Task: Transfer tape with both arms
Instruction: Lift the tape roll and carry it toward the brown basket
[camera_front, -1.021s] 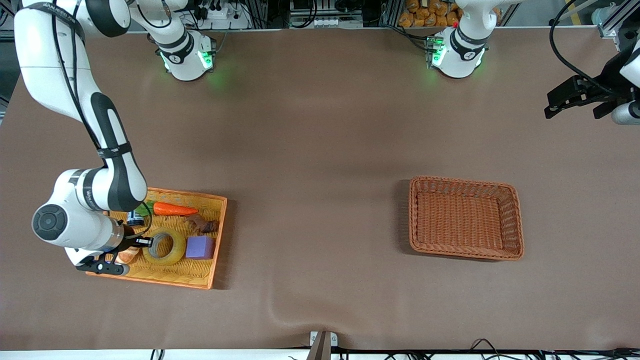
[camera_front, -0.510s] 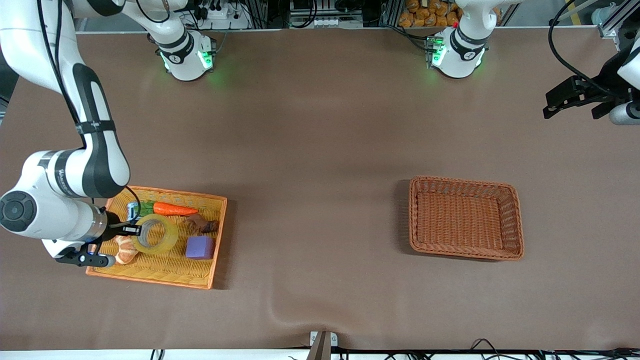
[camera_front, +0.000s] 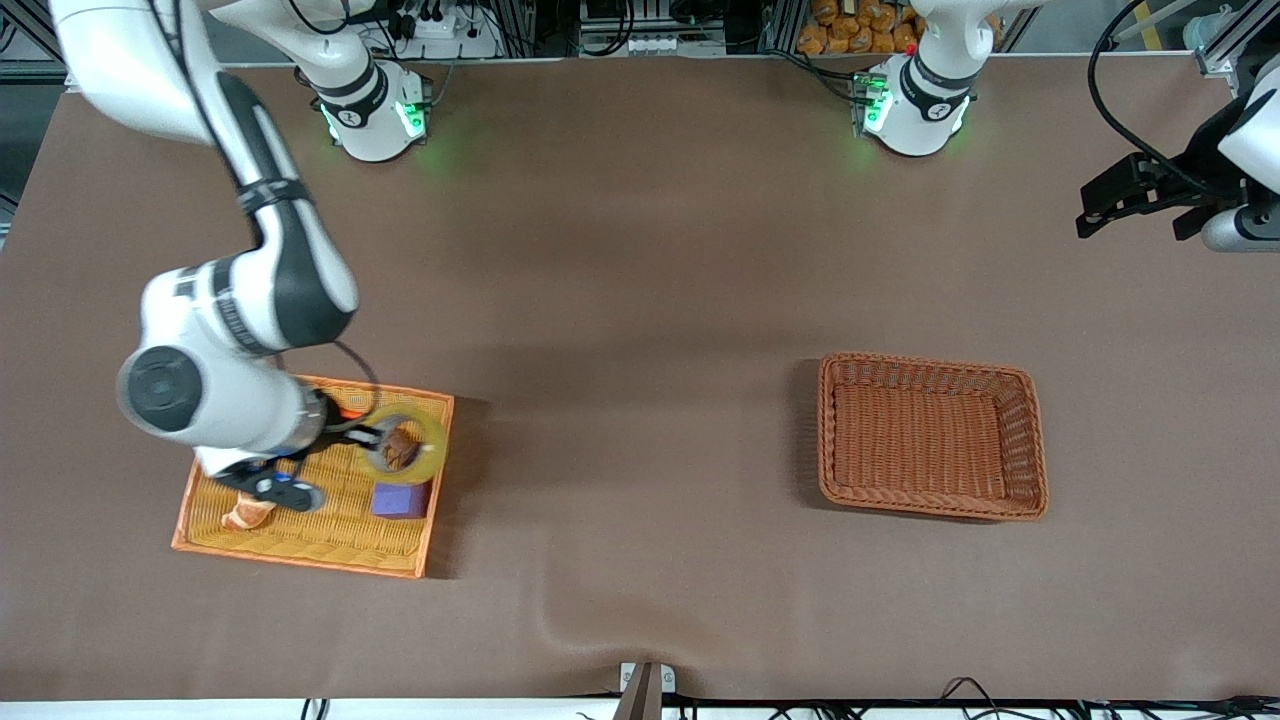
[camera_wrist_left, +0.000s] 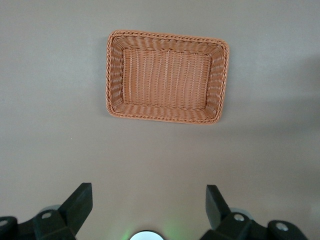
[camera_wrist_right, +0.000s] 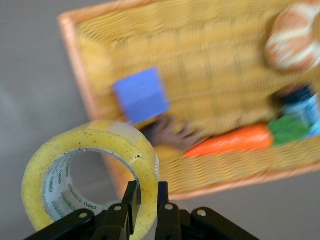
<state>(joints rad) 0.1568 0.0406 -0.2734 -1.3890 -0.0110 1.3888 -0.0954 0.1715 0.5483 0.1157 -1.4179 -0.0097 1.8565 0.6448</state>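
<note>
Tape (camera_front: 404, 446): pinched by its wall in the right gripper (camera_front: 362, 437), jaws clamped on it, aloft over the yellow tray (camera_front: 300, 545), above the brown toy. Left gripper (camera_wrist_left: 148, 207): jaws apart, waiting high above the table near the basket (camera_wrist_left: 166, 77).

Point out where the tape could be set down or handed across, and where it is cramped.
Free: the bare table between the yellow tray and the brown basket, and the basket's floor. Crowded: the tray, with purple cube, carrot and bread. The right gripper holds the tape over it; the left gripper waits open.
</note>
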